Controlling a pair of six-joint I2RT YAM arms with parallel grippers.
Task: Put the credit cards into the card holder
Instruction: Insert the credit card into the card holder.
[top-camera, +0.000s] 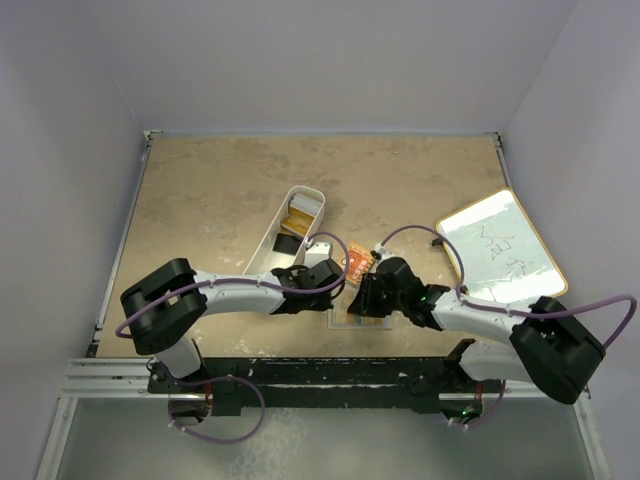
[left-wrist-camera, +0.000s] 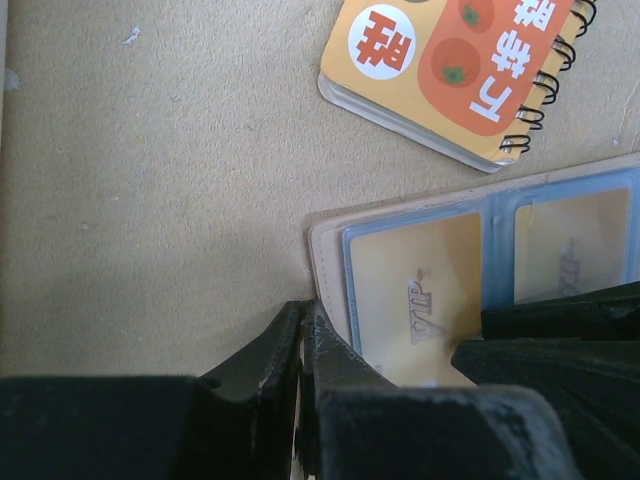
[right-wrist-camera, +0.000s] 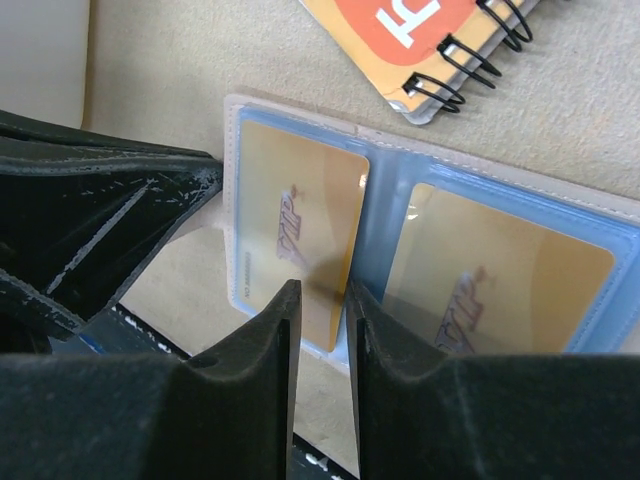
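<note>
The card holder (right-wrist-camera: 232, 150) lies open on the table near the front edge, beige with clear blue sleeves; it also shows in the left wrist view (left-wrist-camera: 325, 255) and, mostly hidden under the grippers, in the top view (top-camera: 347, 320). Two gold credit cards sit in its sleeves, a left one (right-wrist-camera: 295, 235) and a right one (right-wrist-camera: 490, 270). The left card's lower end lies within its sleeve. My left gripper (left-wrist-camera: 303, 308) is shut on the holder's left edge. My right gripper (right-wrist-camera: 322, 295) is narrowly open, its fingertips straddling the left card's lower right corner.
An orange spiral notebook (top-camera: 356, 265) lies just behind the holder. A long white bin (top-camera: 290, 225) with more cards in it stands behind the left gripper. A white board with a tan rim (top-camera: 500, 245) lies at the right. The table's front rail is close.
</note>
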